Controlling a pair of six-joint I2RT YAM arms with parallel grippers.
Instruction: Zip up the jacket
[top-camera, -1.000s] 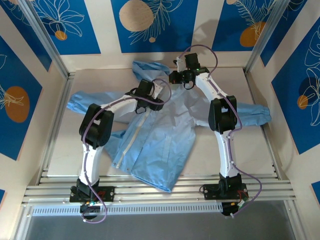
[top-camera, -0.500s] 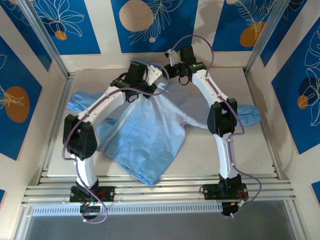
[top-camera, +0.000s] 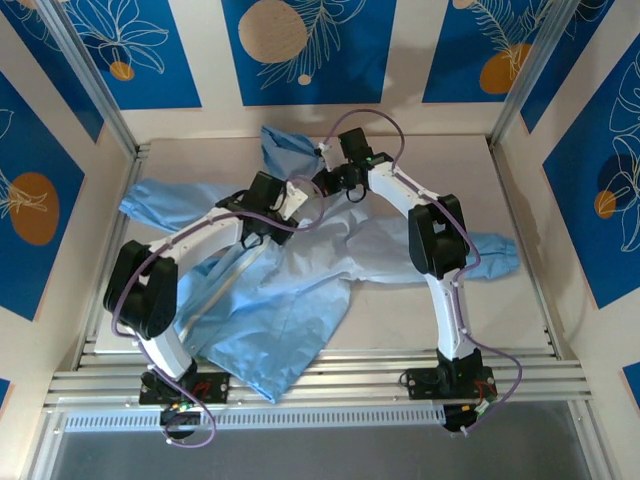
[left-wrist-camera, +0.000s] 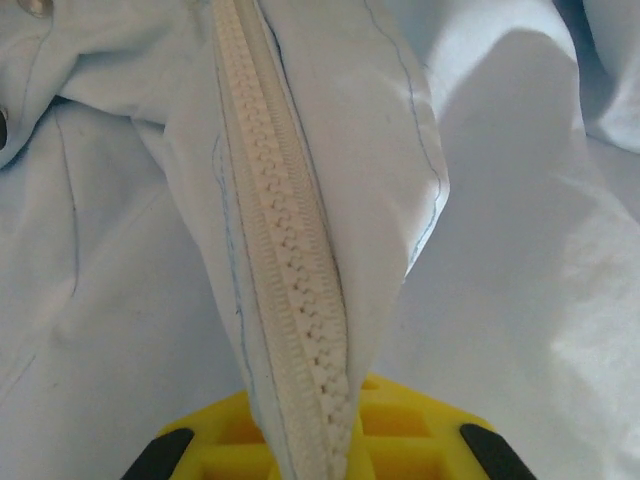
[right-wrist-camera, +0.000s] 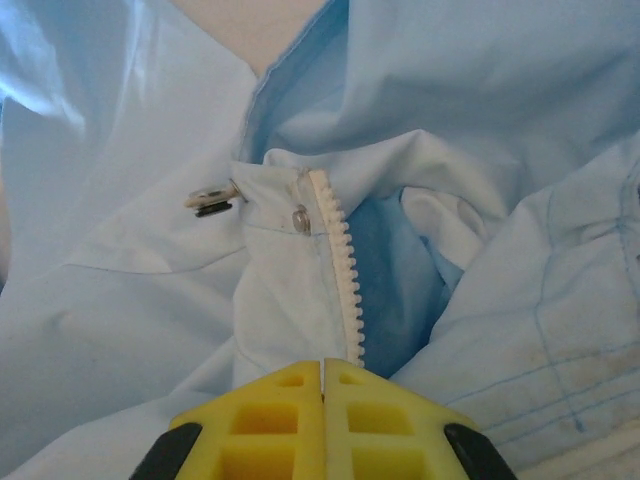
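- The table (top-camera: 515, 310) takes up the middle of the top view. Blue-and-white patterned wall panels (top-camera: 300, 50) stand along its upper edge and both sides, and an aluminium rail frame (top-camera: 330, 385) runs along the bottom.
- The jacket (top-camera: 300, 290) lies crumpled across the centre of the table, its hem spilling toward the lower left onto the rail frame. The hood (top-camera: 285, 145) points to the upper centre, one sleeve (top-camera: 160, 200) reaches to the left and the other sleeve (top-camera: 490, 250) to the right.
- The left arm (top-camera: 180, 250) rises from the lower left and the right arm (top-camera: 440, 240) from the lower right. Both lean over the jacket and cover part of its chest, meeting just below the hood.
- Purple cables (top-camera: 370, 115) loop above the right arm's wrist.
- The left gripper (top-camera: 292, 195) and the right gripper (top-camera: 325, 180) sit just beside each other at the collar.
- In the left wrist view, the left gripper (left-wrist-camera: 335, 440) is at the bottom centre. A raised fold of the jacket with the whitish zipper strip (left-wrist-camera: 290, 230) runs down into its yellow fingers (left-wrist-camera: 420, 430), so it is clamped on that jacket edge.
- In the right wrist view, the right gripper (right-wrist-camera: 322, 385) has its yellow fingers (right-wrist-camera: 270, 420) pressed together. The end of the zipper teeth (right-wrist-camera: 335, 270) goes into their seam, so it is pinching the jacket there.
- A metal snap (right-wrist-camera: 212, 198) sits left of centre, and a small rivet (right-wrist-camera: 299, 217) is beside the top of the teeth.
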